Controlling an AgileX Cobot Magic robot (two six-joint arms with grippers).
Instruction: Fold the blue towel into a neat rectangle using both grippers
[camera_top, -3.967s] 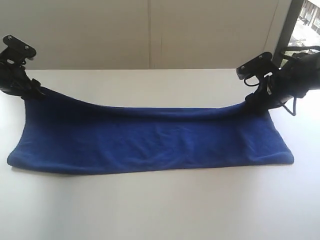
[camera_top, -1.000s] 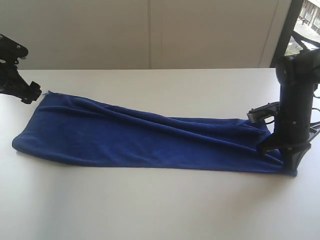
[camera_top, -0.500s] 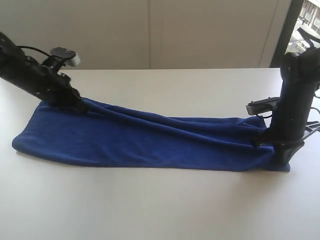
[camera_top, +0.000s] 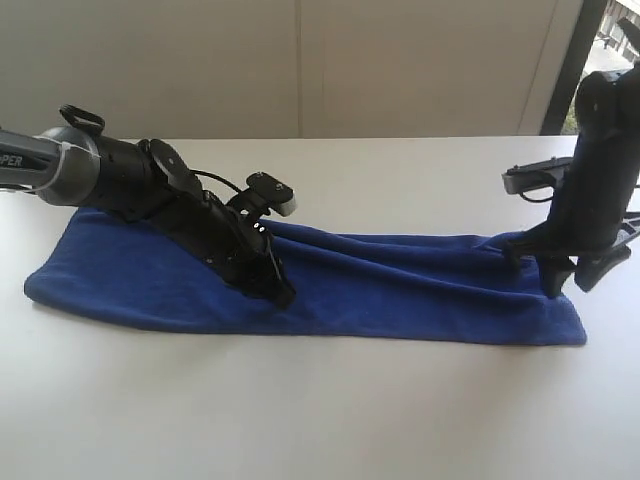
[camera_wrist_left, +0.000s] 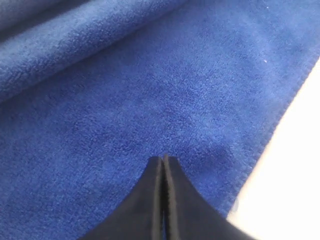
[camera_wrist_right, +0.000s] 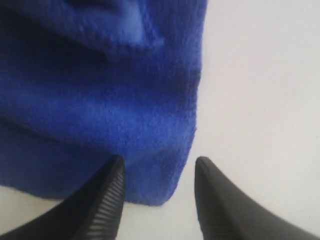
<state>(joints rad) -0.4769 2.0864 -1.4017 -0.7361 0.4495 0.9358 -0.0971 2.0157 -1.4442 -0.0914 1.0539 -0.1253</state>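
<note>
Now: plush royal-blue towel (camera_top: 400, 290) lies as a long band, left to right, on your white tabletop (camera_top: 320, 410). Left gripper (camera_top: 284, 297) fingers pinched together, tips above cloth left of centre. Right gripper (camera_top: 570, 287) fingers spread, straddling the right-end corner.

— What's new on the left?
— The left gripper (camera_top: 282, 296), out at ten o'clock a second ago, now hovers with jaws together above the blue towel (camera_top: 400, 290), near centre.
— And at three o'clock?
— The right gripper (camera_top: 568, 282) is up off the corner, jaws parted.
</note>
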